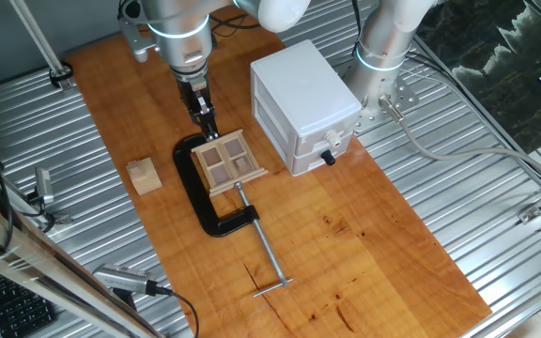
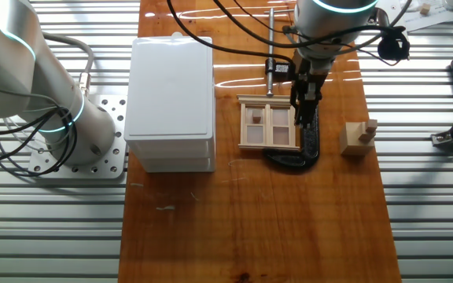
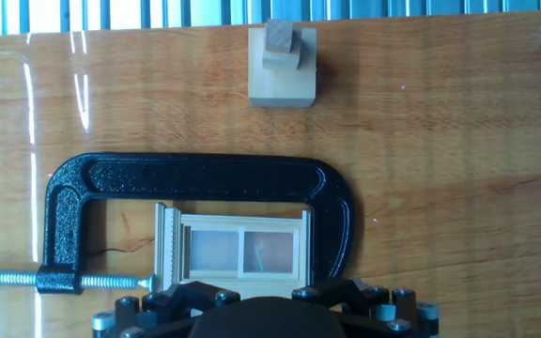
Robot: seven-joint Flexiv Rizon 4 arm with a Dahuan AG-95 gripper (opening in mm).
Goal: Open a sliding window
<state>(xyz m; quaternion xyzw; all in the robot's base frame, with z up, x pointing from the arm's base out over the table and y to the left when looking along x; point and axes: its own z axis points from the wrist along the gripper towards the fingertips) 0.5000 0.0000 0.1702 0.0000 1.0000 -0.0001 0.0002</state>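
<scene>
A: How many things sit on the wooden table (image 1: 364, 253)?

B: 4: 1 sliding window (image 1: 226, 161), 1 black C-clamp (image 1: 198, 193), 1 small wooden block (image 1: 144, 176) and 1 white box (image 1: 301, 94) with 1 black knob (image 1: 328, 157).

A: Where is the window?

B: Near the table's middle, held inside the clamp's curve, with the clamp's 1 long screw (image 1: 264, 248) pressing its frame. The white box is at 2 o'clock from it and the block at 9 o'clock, both apart from it.

A: How many panes?

B: 4 brown ones show in that fixed view.

A: And the gripper (image 1: 206, 121)?

B: In that view it shows just at the window's far edge, at 11 o'clock. Its fingers are spread, but whether they are touching the frame cannot be told; the hand view shows its black base (image 3: 261, 314).
</scene>
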